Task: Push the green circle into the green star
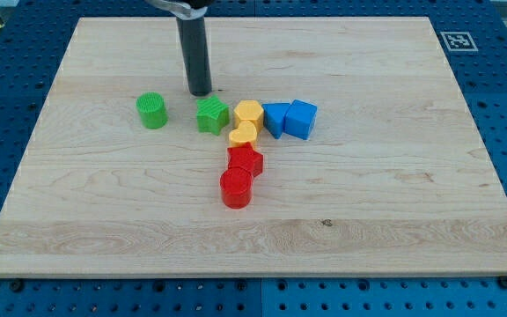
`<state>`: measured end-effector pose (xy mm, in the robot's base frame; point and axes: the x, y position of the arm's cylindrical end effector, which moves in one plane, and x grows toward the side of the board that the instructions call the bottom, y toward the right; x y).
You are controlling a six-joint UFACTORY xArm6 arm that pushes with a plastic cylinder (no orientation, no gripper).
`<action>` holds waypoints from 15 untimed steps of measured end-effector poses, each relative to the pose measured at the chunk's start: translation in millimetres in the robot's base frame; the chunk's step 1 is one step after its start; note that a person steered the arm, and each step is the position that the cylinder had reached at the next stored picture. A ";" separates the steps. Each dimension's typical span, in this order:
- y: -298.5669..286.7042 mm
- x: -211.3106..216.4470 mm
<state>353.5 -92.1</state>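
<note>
The green circle [151, 110] stands alone at the board's left of centre. The green star [211, 115] lies to its right, a gap of bare wood between them. My tip [200, 92] rests on the board just above the green star, slightly to its left, and to the upper right of the green circle. The rod rises from there to the view's top.
Right of the green star sit a yellow hexagon [248, 114] and a yellow block [243, 135], then two blue blocks [276, 118] [300, 119]. Below them lie a red star [246, 160] and a red circle [236, 187]. The wooden board [394, 202] lies on a blue pegboard.
</note>
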 end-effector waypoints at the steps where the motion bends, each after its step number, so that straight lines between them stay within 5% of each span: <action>1: -33.1 -8.7; 8: -125.8 -17.6; 10: -129.1 34.4; 15: -96.1 52.0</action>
<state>405.6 -188.2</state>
